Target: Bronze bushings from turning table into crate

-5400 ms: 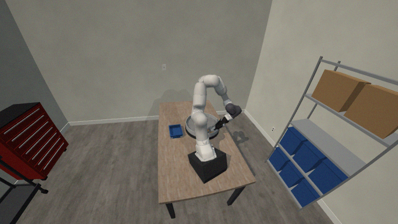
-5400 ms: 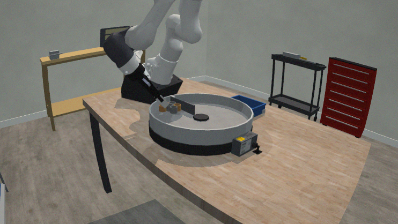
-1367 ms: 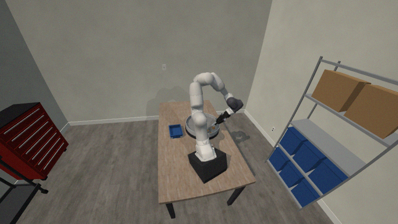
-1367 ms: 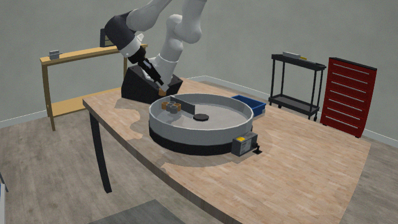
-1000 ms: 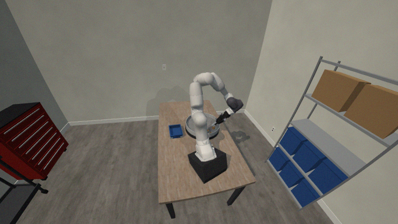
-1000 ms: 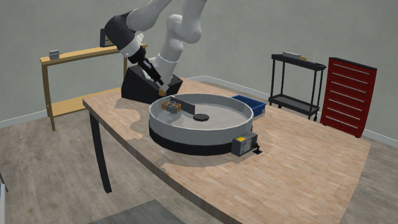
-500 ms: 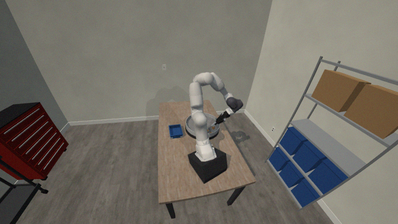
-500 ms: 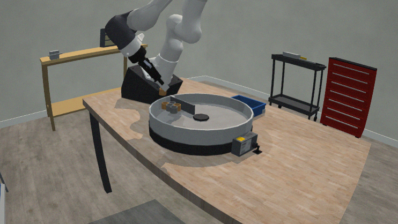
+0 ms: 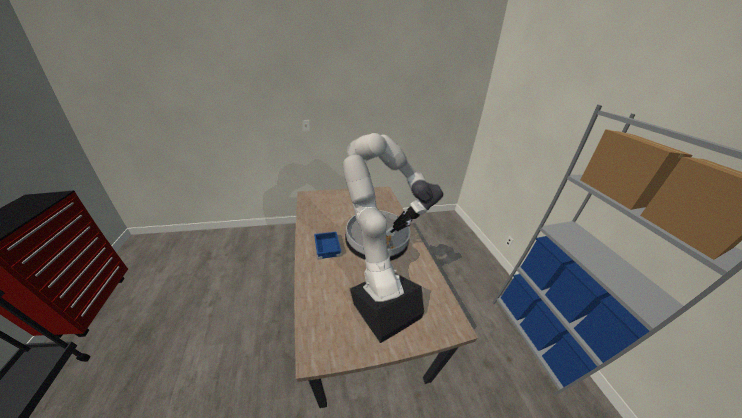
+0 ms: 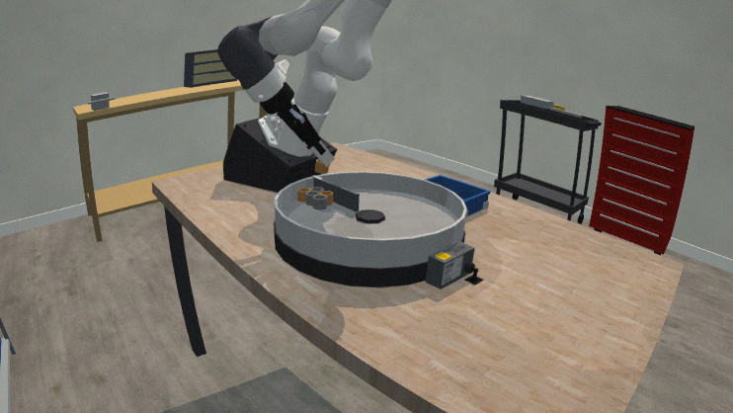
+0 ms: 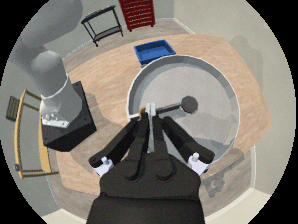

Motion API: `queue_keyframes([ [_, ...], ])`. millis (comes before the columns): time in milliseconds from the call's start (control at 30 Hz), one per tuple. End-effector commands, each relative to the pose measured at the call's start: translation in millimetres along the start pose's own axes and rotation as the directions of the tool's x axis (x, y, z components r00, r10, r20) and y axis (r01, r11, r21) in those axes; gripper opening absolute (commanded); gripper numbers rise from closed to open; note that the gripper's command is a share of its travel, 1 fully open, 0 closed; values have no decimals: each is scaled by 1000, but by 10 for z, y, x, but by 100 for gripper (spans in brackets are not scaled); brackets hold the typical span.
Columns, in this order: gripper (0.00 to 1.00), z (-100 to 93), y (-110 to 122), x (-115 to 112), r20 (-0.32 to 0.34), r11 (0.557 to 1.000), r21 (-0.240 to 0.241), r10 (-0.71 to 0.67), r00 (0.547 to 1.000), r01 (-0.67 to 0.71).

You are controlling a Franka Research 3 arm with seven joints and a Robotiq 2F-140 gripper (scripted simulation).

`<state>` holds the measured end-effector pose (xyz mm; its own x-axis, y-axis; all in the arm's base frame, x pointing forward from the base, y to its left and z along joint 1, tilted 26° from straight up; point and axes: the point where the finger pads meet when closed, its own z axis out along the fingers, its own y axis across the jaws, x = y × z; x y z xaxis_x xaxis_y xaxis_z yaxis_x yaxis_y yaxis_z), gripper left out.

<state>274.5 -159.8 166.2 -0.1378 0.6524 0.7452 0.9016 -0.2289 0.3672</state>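
My gripper (image 9: pixel 393 230) (image 10: pixel 326 157) (image 11: pixel 151 108) is shut on a bronze bushing (image 10: pixel 321 166), which hangs at the fingertips above the far rim of the turning table in the exterior view. The wrist view shows only a sliver of bronze beside the tips. Inside the grey turning table (image 9: pixel 354 231) (image 10: pixel 333 241) (image 11: pixel 210 85), a bronze bushing (image 10: pixel 303 194), another bronze bushing (image 10: pixel 326 197) and several steel bushings (image 10: pixel 320 202) stand clustered near the divider. The blue crate (image 9: pixel 327 243) (image 10: pixel 477 198) (image 11: pixel 154 52) stands beside the turning table. No bushing shows in its visible interior.
The divider (image 10: pixel 338 195) and a dark round hub (image 10: pixel 369 215) (image 11: pixel 189 104) are inside the turning table. A grey control box (image 10: pixel 445 269) is on its outer side. The black robot base (image 9: pixel 386 311) (image 10: pixel 256 158) stands on the wooden table (image 9: pixel 332 332) (image 10: pixel 553 317).
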Motion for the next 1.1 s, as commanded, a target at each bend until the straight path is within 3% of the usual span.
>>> queue_keyframes([
  [0,0,167,68,223,-4,1000,-7,5,1000,-5],
  [367,0,844,188,1040,-4,1000,-7,5,1000,-5],
  [433,0,844,188,1040,-4,1000,-7,5,1000,-5],
  [900,0,1688,336,2057,-4,1000,-7,5,1000,-5],
  [1067,0,1768,350,2155,-4,1000,-7,5,1000,-5],
])
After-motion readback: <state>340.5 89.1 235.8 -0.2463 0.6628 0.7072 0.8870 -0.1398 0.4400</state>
